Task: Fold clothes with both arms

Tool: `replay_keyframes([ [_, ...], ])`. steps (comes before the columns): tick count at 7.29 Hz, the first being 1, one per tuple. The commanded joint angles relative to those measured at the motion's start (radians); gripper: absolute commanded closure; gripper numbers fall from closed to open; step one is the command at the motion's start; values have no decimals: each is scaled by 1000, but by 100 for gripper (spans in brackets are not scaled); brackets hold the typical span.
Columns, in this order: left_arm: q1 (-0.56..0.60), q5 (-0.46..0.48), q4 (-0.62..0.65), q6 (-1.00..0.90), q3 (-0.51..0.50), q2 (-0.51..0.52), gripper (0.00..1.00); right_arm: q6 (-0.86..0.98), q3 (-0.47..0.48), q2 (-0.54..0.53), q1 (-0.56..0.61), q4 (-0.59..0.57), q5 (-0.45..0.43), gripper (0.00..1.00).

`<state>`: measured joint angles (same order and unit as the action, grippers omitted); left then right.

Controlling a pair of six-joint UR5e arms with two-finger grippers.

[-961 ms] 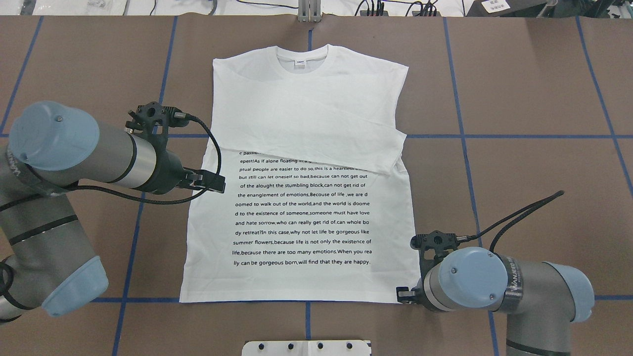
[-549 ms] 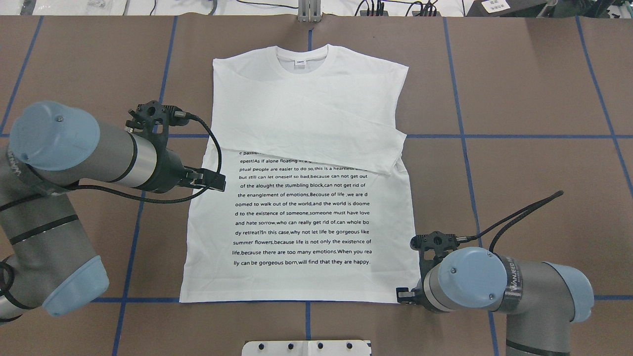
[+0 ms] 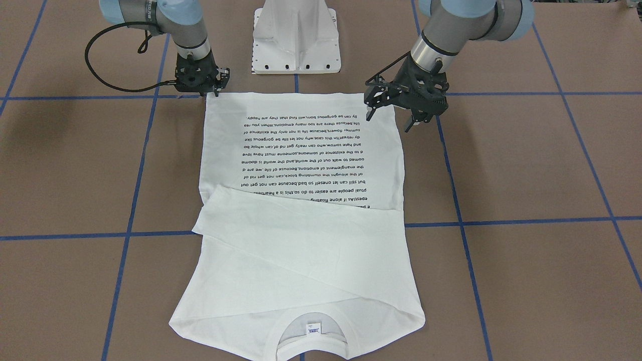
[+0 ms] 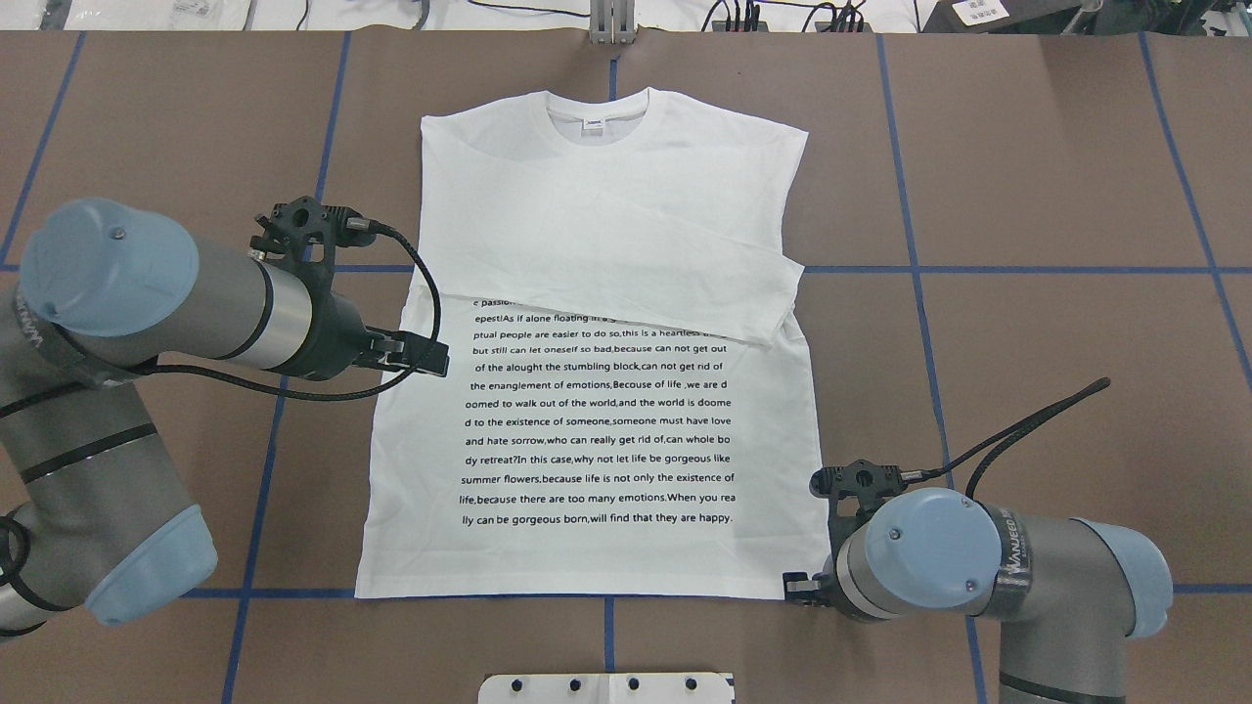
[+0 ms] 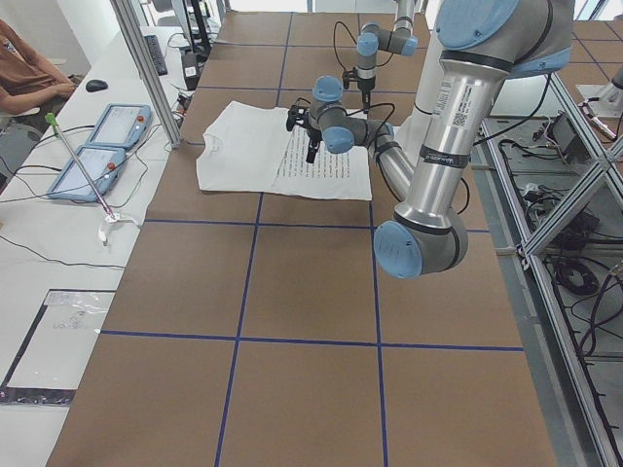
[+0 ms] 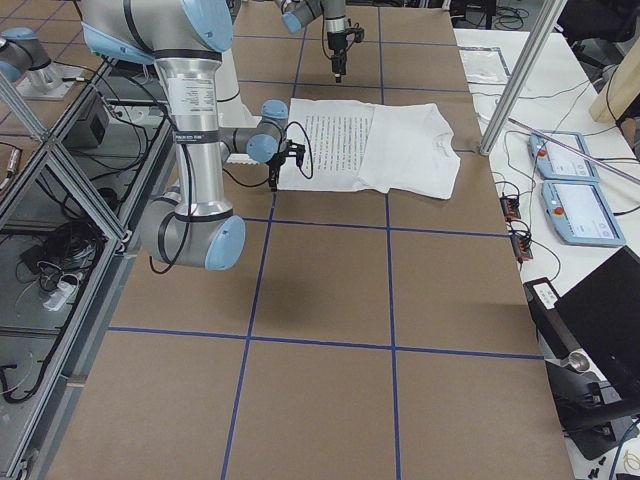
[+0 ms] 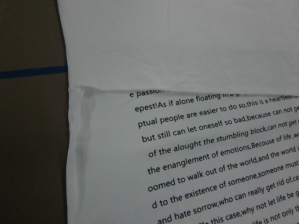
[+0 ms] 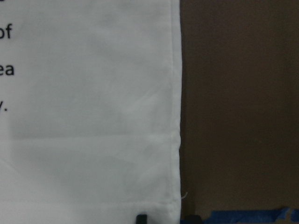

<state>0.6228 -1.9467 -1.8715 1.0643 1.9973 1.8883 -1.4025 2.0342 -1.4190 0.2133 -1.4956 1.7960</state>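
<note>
The white shirt (image 4: pixel 587 552) lies flat on the brown table, collar at the far side, with its sleeves folded across the chest above the black text block (image 3: pixel 306 155). My left gripper (image 3: pixel 390 121) hovers open over the shirt's left edge at mid-length (image 4: pixel 435 360), holding nothing. The left wrist view shows the shirt (image 7: pixel 187 46) and its text, with the taped table beside them. My right gripper (image 4: pixel 794 587) is down at the near right hem corner (image 3: pixel 210 92), closing on it. One black fingertip (image 8: pixel 141 218) shows at the hem of the shirt (image 8: pixel 93 116), which lies flat.
The white pedestal base (image 3: pixel 296 40) stands just behind the hem, between the two arms. Blue tape lines (image 4: pixel 1027 269) cross the table. Two tablets (image 5: pixel 97 146) and a seated person (image 5: pixel 24 78) are beyond the table's far edge.
My left gripper has stayed almost still over the shirt's edge. The right arm and the shirt have stayed almost still.
</note>
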Motion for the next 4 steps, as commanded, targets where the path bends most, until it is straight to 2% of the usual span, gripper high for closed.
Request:
replay_keyframes([
  [1,0,0,0,0,0,2,0,-1,0,0,0,0,2,87],
  [2,0,0,0,-1,0,2,0,-1,0,0,0,0,0,96],
  [3,0,0,0,0,0,2,0,-1,4,2,0,0,0,100],
  [4,0,0,0,0,0,2,0,-3,8,8,1,0,-1,100],
])
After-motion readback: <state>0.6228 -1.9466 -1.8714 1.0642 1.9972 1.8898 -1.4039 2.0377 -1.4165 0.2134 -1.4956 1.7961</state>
